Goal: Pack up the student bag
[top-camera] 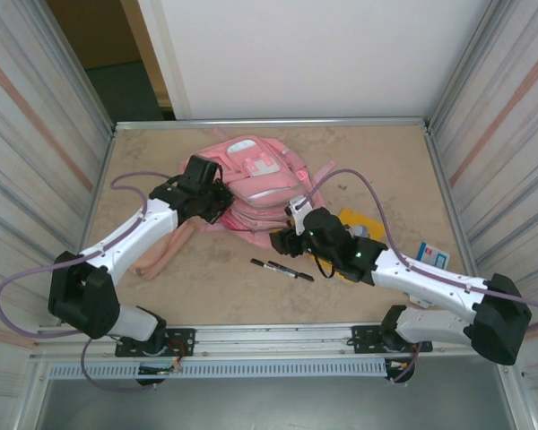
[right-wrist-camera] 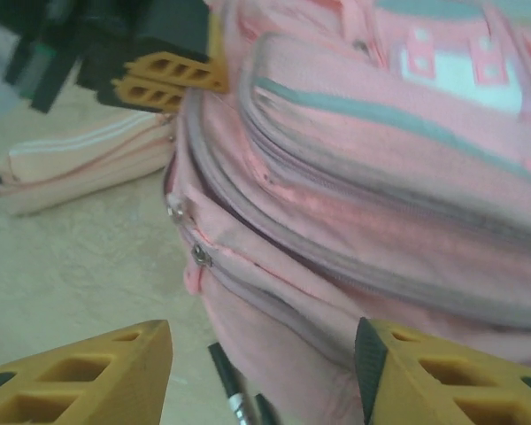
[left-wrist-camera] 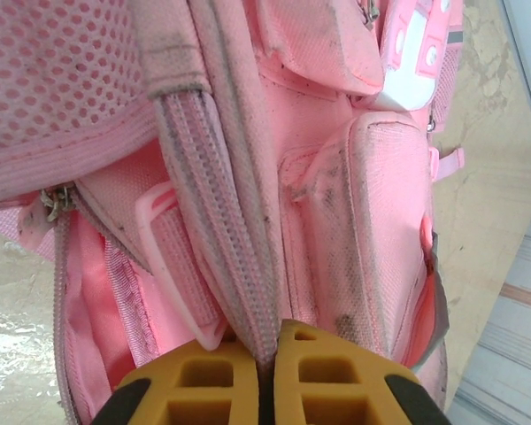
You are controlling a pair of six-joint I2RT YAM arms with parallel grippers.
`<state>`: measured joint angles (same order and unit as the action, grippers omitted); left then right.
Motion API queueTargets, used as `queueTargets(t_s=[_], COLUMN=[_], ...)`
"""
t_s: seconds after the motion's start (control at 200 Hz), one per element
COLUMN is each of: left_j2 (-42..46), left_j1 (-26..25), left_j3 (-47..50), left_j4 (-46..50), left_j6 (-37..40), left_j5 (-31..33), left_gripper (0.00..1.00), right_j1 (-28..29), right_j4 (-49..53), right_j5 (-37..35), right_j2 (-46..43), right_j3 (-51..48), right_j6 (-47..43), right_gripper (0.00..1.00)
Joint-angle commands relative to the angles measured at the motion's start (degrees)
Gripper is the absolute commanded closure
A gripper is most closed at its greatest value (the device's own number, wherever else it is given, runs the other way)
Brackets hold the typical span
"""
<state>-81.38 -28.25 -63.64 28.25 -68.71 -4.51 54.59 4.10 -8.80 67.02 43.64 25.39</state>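
The student bag [top-camera: 251, 179], a large soft pink backpack with a white patch, lies at the middle back of the table. My left gripper [top-camera: 217, 202] is at the bag's left side. In the left wrist view it [left-wrist-camera: 267, 341] is shut on a grey-pink webbing strip [left-wrist-camera: 221, 221] of the bag. My right gripper [top-camera: 283, 238] is at the bag's near right corner. Its jaws [right-wrist-camera: 264, 354] stand open, with the bag's lower zipped edge [right-wrist-camera: 380, 177] just ahead and not gripped. The left gripper's yellow fingers [right-wrist-camera: 168, 75] show at the bag's left side.
Two black pens [top-camera: 282, 269] lie on the table just in front of the right gripper, one pen [right-wrist-camera: 226, 381] between its fingers' line. A narrow pink pouch [top-camera: 166, 251] lies left of the bag. A yellow item [top-camera: 354, 218] and a blue-white card [top-camera: 433, 255] sit right. Metal walls enclose the table.
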Motion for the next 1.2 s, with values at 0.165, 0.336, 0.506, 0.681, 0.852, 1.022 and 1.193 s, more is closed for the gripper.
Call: queueTargets(t_s=[0.165, 0.336, 0.506, 0.681, 0.852, 1.022, 1.193], left_j2=[1.74, 1.78, 2.29, 1.11, 0.09, -1.71, -1.2], left_j1=[-3.96, -5.25, -6.55, -6.79, -7.79, -7.81, -7.96], left_j3=[-5.26, -5.76, -4.48, -3.94, -5.91, -7.81, -6.74], left_j4=[2.05, 2.98, 2.57, 1.01, -1.71, -0.84, -1.74], left_j6=[-9.16, -11.1, -12.12, -15.67, -18.35, -19.52, -21.83], left_j5=[7.09, 6.54, 6.42, 8.02, 18.22, 18.37, 19.01], left_gripper=[1.0, 1.0, 1.0, 1.0, 1.0, 1.0, 1.0], right_j1=[2.13, 0.37, -8.52, -13.72, -14.97, -12.41, -7.09], right_j4=[10.45, 10.87, 8.3, 7.42, 6.28, 9.52, 12.17], right_j5=[-4.92, -4.27, 5.85, 13.51, 14.2, 14.03, 10.3], right_j2=[11.15, 18.85, 23.78, 26.03, 21.04, 16.9, 16.54], right_j3=[9.95, 15.2, 19.15, 23.15, 18.87, 15.94, 15.68], right_j6=[25.04, 25.15, 19.51, 7.78, 3.35, 0.43, 0.49], right_gripper=[0.44, 0.51, 0.6, 0.57, 0.52, 0.54, 0.53])
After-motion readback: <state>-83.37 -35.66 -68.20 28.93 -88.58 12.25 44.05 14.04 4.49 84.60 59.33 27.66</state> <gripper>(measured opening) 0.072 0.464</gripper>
